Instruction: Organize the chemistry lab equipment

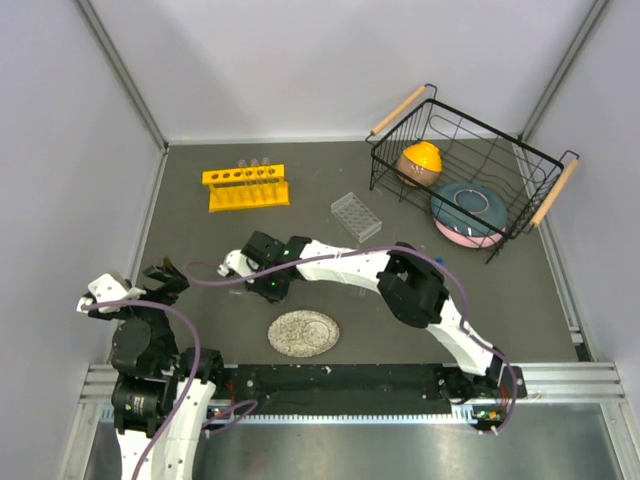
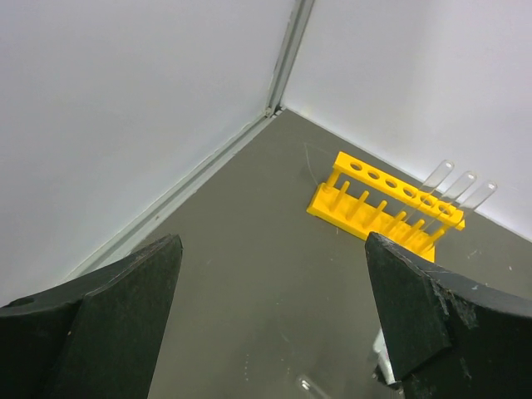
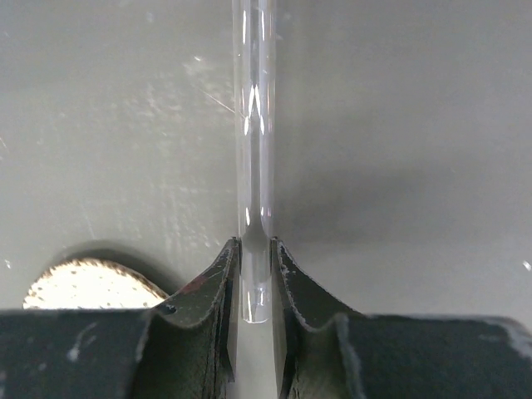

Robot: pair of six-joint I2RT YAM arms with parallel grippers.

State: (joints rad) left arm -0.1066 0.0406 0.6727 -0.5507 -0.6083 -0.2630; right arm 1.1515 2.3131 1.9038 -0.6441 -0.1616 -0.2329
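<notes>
One yellow rack (image 1: pixel 246 188) stands at the upper left of the overhead view, with three test tubes (image 2: pixel 460 186) upright in it; in the left wrist view they fill its right end. A fourth tube (image 3: pixel 253 125) is pinched between the closed fingers of the right gripper (image 3: pixel 253 246), its length running up the right wrist frame over bare grey table (image 1: pixel 190 235). One clear grid rack (image 1: pixel 357 216) lies alone just above centre in the overhead view, apart from everything else. One black wire basket (image 1: pixel 520 160) sits in the upper right corner, close to the back and right walls. One speckled plate (image 1: pixel 303 333) rests at lower centre, near the table's front edge and just below the right gripper.

The left gripper (image 2: pixel 273 249) sits at the lower left by the left wall, its jaws spread wide with nothing between them. Bare table lies between it and the yellow rack, and also between the grid rack and the basket
</notes>
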